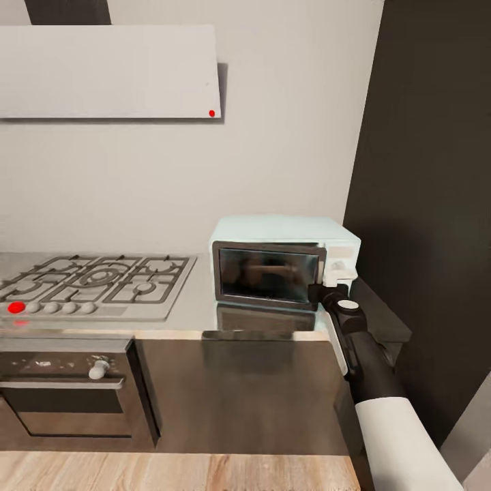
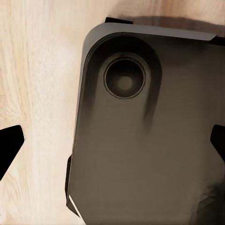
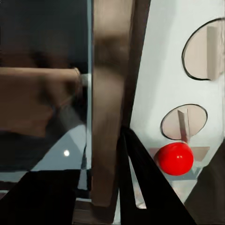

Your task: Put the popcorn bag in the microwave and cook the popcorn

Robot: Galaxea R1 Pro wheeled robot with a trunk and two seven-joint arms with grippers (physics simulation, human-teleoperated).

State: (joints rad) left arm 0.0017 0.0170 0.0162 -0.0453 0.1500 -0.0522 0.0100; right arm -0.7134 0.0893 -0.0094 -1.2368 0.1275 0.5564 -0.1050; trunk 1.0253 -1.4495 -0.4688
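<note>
The microwave (image 1: 283, 262) stands on the surface (image 1: 198, 310), just beside the hob (image 1: 95, 286), with its door slightly ajar. Through the glass, in the right wrist view, a tan-brown shape lies inside; it looks like the bag (image 3: 37, 101), though the glass blurs it. The step in hand is opening the microwave door.

The right hand (image 1: 326, 290) is up against the microwave's lower right front corner, at the control panel. Its dark fingertips (image 3: 140, 183) sit close together, with nothing between them that I can make out; the red button (image 3: 174, 158) is just beside one tip, below the two dials (image 3: 185, 123).

To do this well, keep the tip behind the door's edge and swing the door open. Stay on the door edge until it has swung open.

The left hand's (image 2: 112, 145) dark tips stand well apart, over the wooden floor (image 2: 37, 93).
</note>
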